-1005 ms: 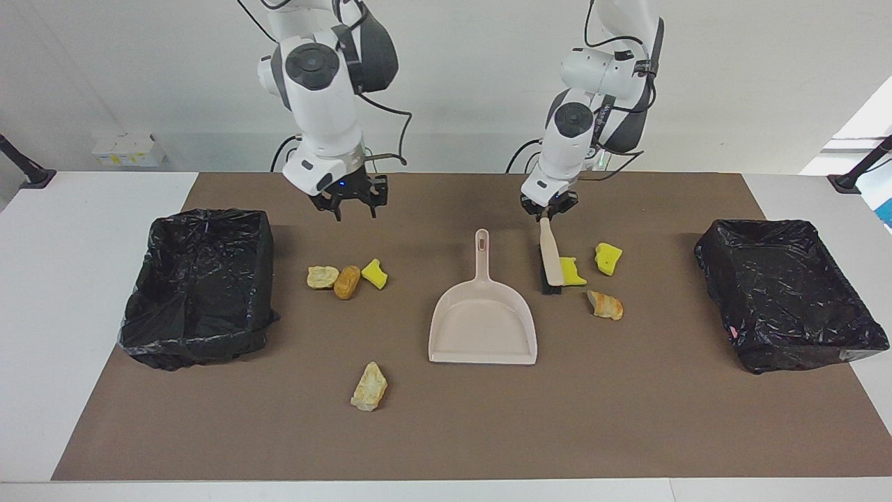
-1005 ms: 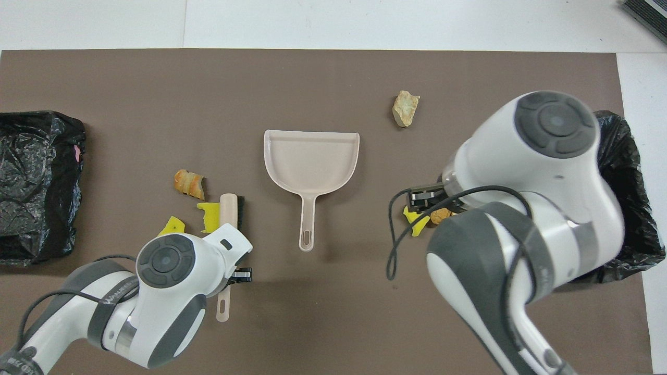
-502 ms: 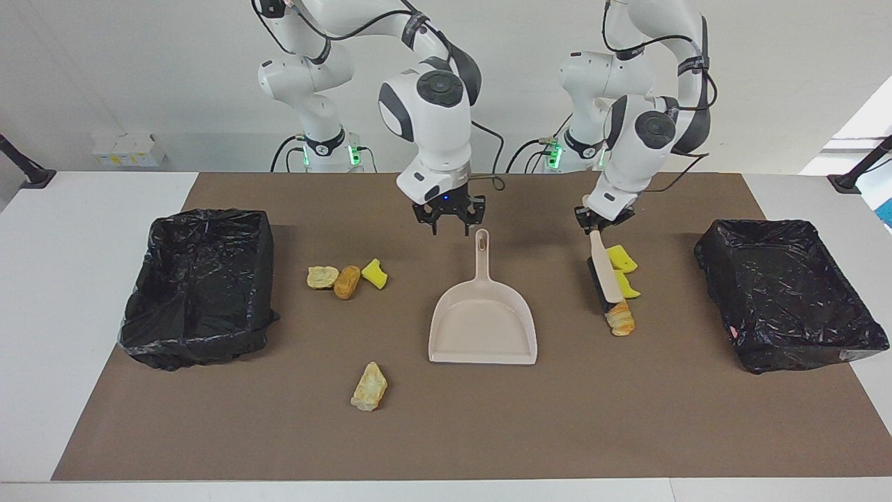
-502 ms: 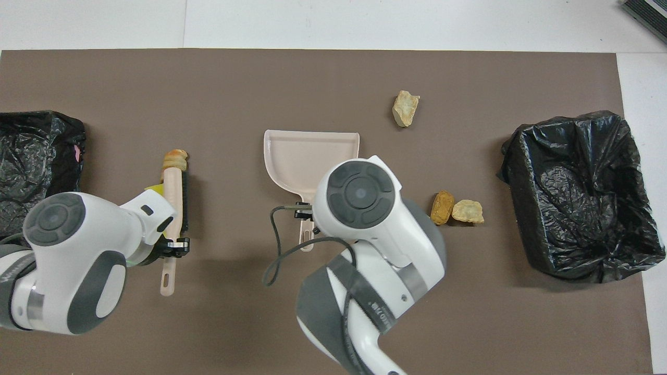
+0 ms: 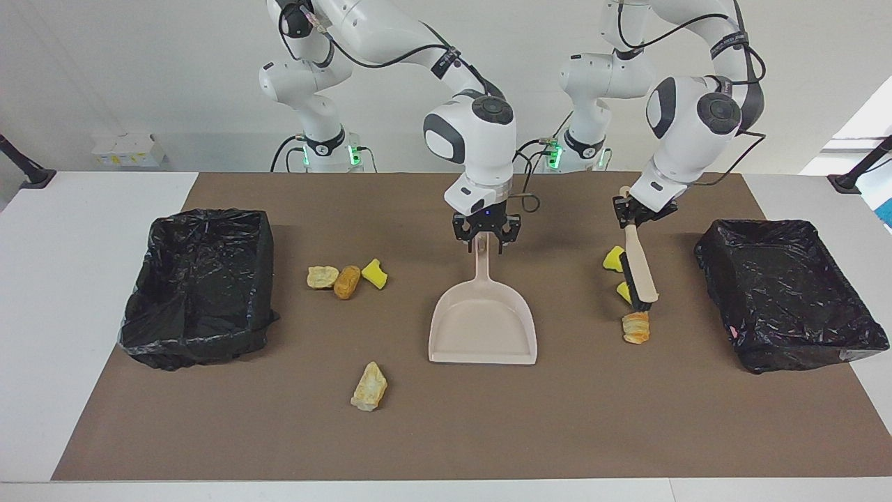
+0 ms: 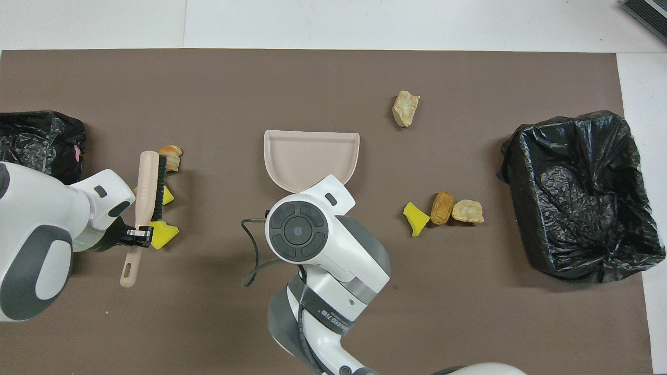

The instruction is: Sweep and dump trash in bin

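Left claw (image 5: 631,216) is gripping the brush (image 5: 640,267) beside light, spongy trash (image 5: 635,327) near the left arm's end; right claw (image 5: 486,237) is straddling the stiff dustpan (image 5: 483,321) handle, grasp unclear.

You see white table (image 5: 83,230) under brown mat (image 5: 446,425) covering most of top; white margins at both ends and along edge farthest from robots. Plain white wall (image 5: 139,70) past table. Small white box (image 5: 127,149) with yellow marks by wall, toward right arm's end. Black stand feet (image 5: 28,174) at two table corners nearest robots. Bright opening (image 5: 860,118) at left arm's end. Light even, shadows soft.
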Motion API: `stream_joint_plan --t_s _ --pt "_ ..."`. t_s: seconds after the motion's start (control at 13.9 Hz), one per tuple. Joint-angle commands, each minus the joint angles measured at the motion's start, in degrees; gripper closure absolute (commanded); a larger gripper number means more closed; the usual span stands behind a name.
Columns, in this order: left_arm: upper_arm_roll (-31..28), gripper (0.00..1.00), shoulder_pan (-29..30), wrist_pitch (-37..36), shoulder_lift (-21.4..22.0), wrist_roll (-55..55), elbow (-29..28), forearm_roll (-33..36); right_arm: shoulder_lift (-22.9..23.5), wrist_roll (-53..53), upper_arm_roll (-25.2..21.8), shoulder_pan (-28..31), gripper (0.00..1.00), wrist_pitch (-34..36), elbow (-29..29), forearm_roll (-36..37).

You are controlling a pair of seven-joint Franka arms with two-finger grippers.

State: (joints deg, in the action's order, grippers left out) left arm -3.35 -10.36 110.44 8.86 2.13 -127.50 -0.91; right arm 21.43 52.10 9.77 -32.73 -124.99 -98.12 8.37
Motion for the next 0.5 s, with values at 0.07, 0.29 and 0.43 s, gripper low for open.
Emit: stream_joint_plan --t_s 0.07,0.29,0.43 --pt "0.54 1.0 1.31 -1.46 -0.95 -0.63 1.38 0.83 0.45 -2.88 0.25 1.0 0.35 -2.79 -2.5 0.95" --pt "0.28 1.0 3.85 0.73 -2.17 -1.07 2.17 2.13 0.45 -2.97 0.25 1.0 0.37 -2.63 -3.65 0.77" --pt "0.28 1.0 5.78 1.71 -4.63 -2.38 4.62 2.85 0.45 -3.06 0.25 0.83 0.45 -2.28 -4.01 0.86"
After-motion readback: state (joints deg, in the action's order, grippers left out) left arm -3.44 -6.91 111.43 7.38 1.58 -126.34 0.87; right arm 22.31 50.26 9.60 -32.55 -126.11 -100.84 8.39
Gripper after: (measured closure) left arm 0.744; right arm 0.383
